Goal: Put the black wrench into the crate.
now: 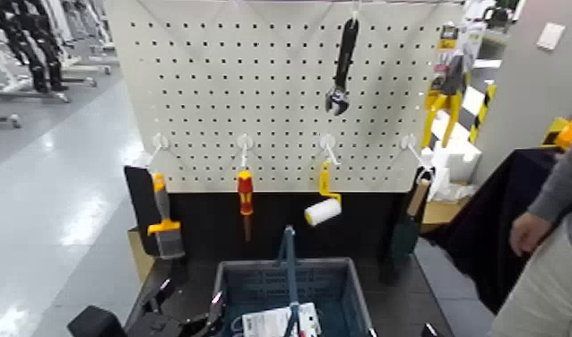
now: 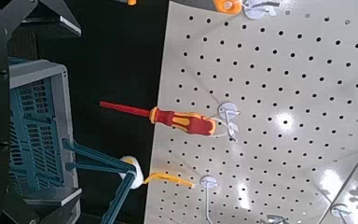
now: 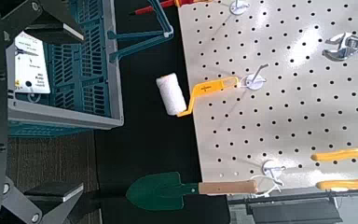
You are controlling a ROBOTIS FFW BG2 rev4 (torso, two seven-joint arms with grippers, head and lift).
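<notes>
We see the black wrench (image 1: 342,64) hanging on the white pegboard (image 1: 254,90), at about 1 o'clock in the head view, handle up and silvery jaw head down, well above the row of hooks. In the right wrist view only its jaw head (image 3: 351,47) shows at the frame edge.

The crate (image 1: 343,291) sits at 6 o'clock on the dark table (image 1: 415,296), directly below the board, its blue bar handle (image 1: 290,269) running across the middle. A white card (image 1: 276,321) lies inside it.

Hook row, 9 to 3 o'clock: orange-handled brush (image 1: 164,220), red-and-yellow screwdriver (image 1: 245,199), paint roller (image 1: 324,208) with yellow handle, green trowel (image 1: 404,228) with wooden handle. All of them hang apart from the wrench.

Left gripper (image 1: 151,314) is low at 7 o'clock, beside the crate's left wall. In the left wrist view its dark frame sits next to the crate; the jaws are open. Right gripper: only dark frame parts show in the right wrist view, near the crate (image 3: 70,65), and the jaws are open there too. Neither is near the wrench.

A person's hand (image 1: 527,231) and grey sleeve are at 4 o'clock, well clear of the board.
</notes>
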